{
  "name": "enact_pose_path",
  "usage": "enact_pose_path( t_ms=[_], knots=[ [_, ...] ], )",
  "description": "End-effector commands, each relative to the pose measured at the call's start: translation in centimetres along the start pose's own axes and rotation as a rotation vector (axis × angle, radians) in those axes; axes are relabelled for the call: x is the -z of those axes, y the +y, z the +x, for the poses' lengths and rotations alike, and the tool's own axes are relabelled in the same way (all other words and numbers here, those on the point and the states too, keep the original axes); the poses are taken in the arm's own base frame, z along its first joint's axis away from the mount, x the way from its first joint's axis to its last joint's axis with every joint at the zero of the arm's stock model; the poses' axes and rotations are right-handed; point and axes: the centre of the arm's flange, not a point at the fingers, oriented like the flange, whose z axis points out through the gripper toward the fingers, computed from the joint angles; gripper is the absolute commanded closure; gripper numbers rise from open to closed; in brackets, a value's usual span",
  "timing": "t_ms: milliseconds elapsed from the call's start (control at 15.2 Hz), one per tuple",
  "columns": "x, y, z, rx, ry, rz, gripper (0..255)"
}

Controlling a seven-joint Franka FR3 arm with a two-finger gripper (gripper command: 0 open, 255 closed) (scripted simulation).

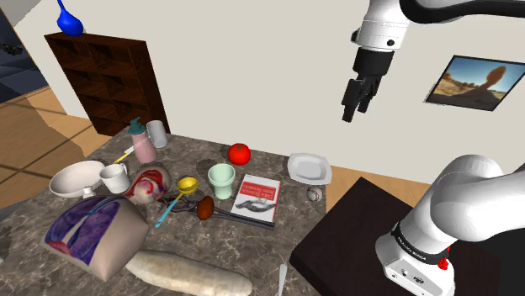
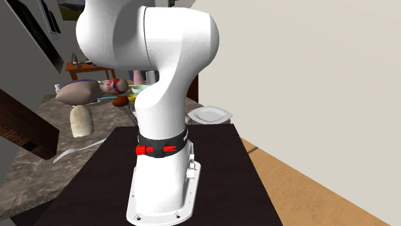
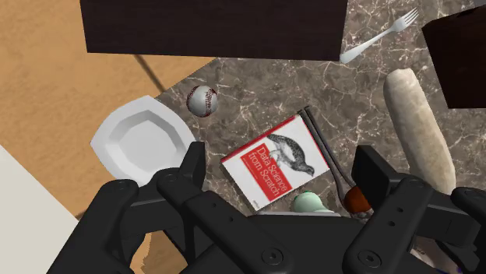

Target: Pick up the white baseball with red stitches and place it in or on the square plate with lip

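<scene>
The gripper (image 3: 284,175) hangs wide open and empty, the ball (image 3: 202,100) far below and outside the finger nearer the plate (image 3: 117,144), so an off-centre descent could nudge it off the table (image 3: 257,109) edge.

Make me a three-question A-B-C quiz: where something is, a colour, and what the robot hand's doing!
1. The baseball is: A. on the table beside the square plate B. on the plate C. on the book
2. The vase on the shelf is: A. green B. blue C. yellow
3. The gripper is: A. shut on the baseball B. shut on a fork C. open, empty
1A: it lies apart from the plate. 2B: plainly blue. 3C: its fingers stand apart in the air.
</scene>
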Motion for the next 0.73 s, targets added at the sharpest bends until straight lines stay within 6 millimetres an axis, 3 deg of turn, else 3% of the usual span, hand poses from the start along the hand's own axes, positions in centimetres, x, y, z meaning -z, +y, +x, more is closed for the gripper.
enact_pose_path(
  t_ms=[0,660],
  knots=[
    [0.0,0.0,0.0,0.0,0.0,0.0,0],
    [-12.0,3.4,5.1,-0.114,-0.051,0.003,0]
  ],
)
